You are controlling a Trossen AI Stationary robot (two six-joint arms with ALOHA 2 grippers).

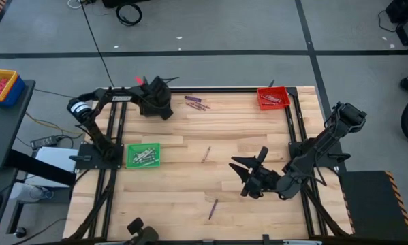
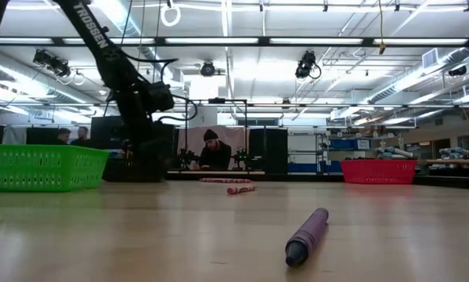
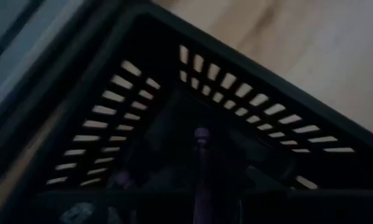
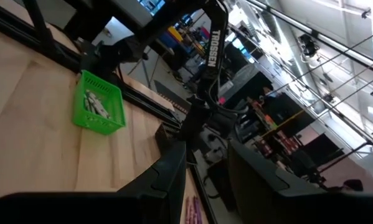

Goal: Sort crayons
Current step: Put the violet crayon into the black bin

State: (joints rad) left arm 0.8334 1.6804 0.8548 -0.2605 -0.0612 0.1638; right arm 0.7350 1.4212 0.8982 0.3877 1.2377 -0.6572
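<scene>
I have the left gripper (image 1: 157, 95) down inside a dark bin (image 3: 248, 93), jaws pinching a purple crayon (image 3: 202, 168); next I'd release it, while the right gripper (image 1: 250, 178) waits half-spread.

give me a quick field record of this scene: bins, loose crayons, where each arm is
green bin: left side, pale crayons inside
red bin: far right corner, crayons inside
black bin: far left, under the left gripper
loose crayons: purple and reddish group at far edge; one at mid-table; one near front edge
left gripper: over the black bin, shut on purple crayon
right gripper: raised over right-centre table, holds nothing visible
</scene>
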